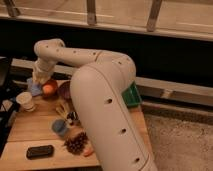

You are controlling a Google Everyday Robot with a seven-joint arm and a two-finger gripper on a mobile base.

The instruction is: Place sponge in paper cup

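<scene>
The white paper cup [25, 101] stands upright near the left edge of the wooden table [30, 135]. A pale blue sponge [33, 89] shows just behind the cup, next to an orange [48, 89]. My gripper [37, 80] is at the far left end of the arm, right above the sponge and a little behind and to the right of the cup. It holds the sponge. The big white arm [100, 95] covers the table's right side.
A dark purple bowl [65, 90] sits right of the orange. A blue can [60, 127], a brown clump [76, 142] and a black flat object [40, 151] lie nearer the front. A green object [132, 96] shows behind the arm. A dark chair [6, 95] stands at the left.
</scene>
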